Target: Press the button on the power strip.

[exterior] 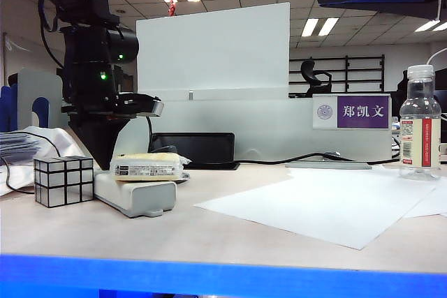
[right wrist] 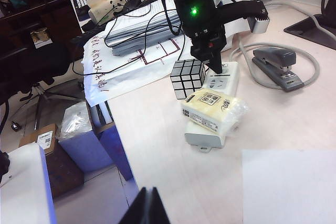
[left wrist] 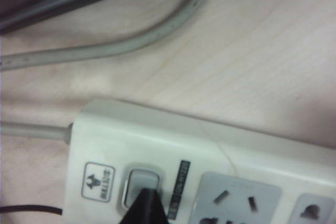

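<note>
Here, on the tabletop's left side near its front edge, the strip (right wrist: 212, 103) lies with one end toward that edge; the left gripper (right wrist: 215, 66) stands over the strip's far end, its dark tip (left wrist: 143, 206) against the button (left wrist: 140, 188), fingers apparently pinched together to one point; the right gripper (right wrist: 146, 207) hangs high above the front edge, clear of everything, its dark fingers likewise meeting at a point. A packet (right wrist: 211, 109) rests on top of the strip near its front end; a cube (right wrist: 187, 78) stands just beside the strip, toward the table's left edge; a stapler (right wrist: 278, 66) lies near the far end, inside a loop of grey cord (left wrist: 131, 43); paper (exterior: 321, 204) covers the middle, and a bottle (exterior: 420, 125) stands toward the right edge.
</note>
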